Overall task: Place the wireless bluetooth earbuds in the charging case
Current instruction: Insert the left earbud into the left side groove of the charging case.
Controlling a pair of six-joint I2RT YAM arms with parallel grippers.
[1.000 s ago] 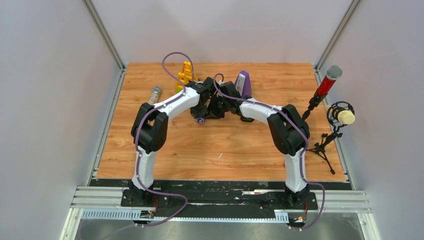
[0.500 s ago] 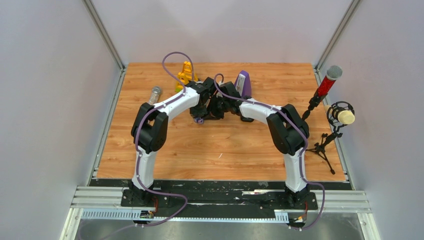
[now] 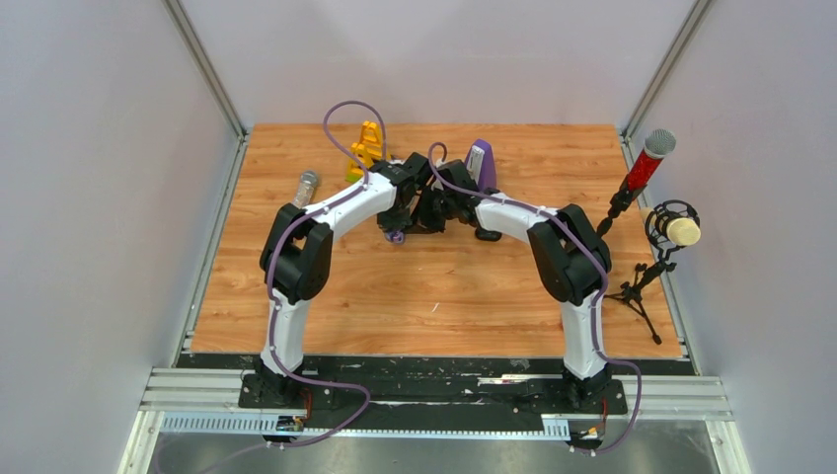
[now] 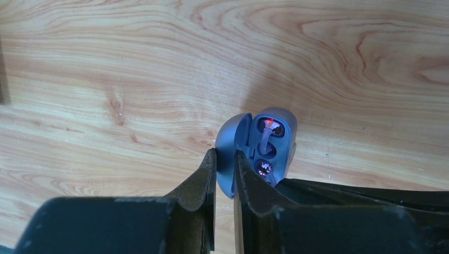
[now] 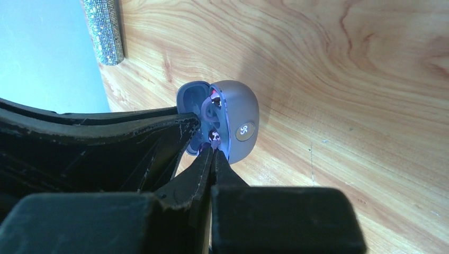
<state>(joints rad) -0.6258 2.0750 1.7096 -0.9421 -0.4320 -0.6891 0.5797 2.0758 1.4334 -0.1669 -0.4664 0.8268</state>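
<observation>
Blue-grey, one open charging case pinched by left claw.

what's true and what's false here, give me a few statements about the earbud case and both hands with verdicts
1. The charging case is shut. False: its lid stands open and the sockets inside show.
2. The left hand pinches the case by its lid. True.
3. The right hand is spread wide. False: its fingers are closed together, with the tips at the open side of the case.
4. A red light glows inside the case. True.
</observation>
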